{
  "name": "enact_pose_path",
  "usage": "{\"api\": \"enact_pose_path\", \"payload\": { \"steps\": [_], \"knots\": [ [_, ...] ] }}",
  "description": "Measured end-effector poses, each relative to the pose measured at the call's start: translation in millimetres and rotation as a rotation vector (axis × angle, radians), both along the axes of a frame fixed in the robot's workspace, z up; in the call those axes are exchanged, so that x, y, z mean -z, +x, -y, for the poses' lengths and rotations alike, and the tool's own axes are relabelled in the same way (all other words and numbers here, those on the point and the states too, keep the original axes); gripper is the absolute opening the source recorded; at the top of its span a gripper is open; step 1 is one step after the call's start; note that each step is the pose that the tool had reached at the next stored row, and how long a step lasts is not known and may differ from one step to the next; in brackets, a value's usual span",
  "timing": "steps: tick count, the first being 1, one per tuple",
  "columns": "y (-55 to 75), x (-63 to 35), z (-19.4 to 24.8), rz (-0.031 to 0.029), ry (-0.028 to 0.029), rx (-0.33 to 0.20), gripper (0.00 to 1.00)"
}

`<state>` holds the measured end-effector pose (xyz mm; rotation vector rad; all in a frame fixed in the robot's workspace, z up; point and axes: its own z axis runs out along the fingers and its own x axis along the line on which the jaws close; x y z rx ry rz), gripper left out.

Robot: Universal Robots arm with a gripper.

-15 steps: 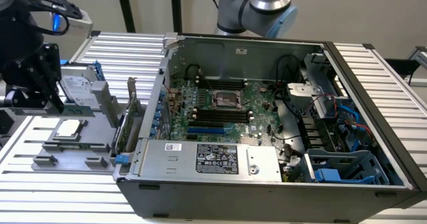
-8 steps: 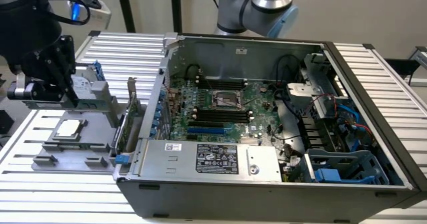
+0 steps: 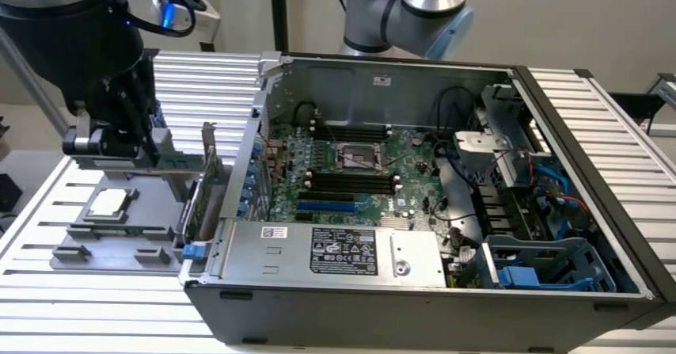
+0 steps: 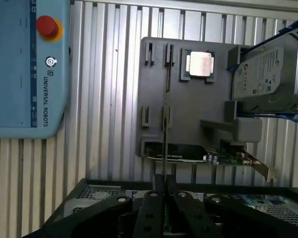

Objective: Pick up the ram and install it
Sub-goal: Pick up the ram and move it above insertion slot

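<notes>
The ram (image 4: 164, 158) shows edge-on in the wrist view as a thin dark-green stick running out from between my fingers. My gripper (image 4: 164, 191) is shut on it, its black fingers pressed against both flat sides. The stick hangs over the grey parts tray (image 4: 188, 119), above the narrow slots it stood in. In the exterior view my gripper (image 3: 114, 144) is at the left, above that tray (image 3: 63, 235), well outside the open computer case (image 3: 423, 322). The black memory slots (image 3: 349, 184) lie on the motherboard above and below the processor socket (image 3: 354, 157).
On the tray sit a square silver processor (image 4: 199, 63), a silver hard drive with blue rails (image 4: 268, 74) and a graphics card (image 4: 188, 154). The case's side wall (image 3: 248, 172) stands between tray and motherboard. A teach pendant (image 4: 25, 64) lies beside the tray. A second arm (image 3: 412, 9) stands behind the case.
</notes>
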<state>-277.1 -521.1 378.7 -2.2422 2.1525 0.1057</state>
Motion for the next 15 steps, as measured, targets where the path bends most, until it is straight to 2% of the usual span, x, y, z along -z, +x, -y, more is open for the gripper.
{"api": "enact_pose_path", "payload": {
  "steps": [15],
  "knots": [
    [68.3, -0.5, -2.4, -0.0001, 0.0028, 0.000, 0.14]
  ]
}}
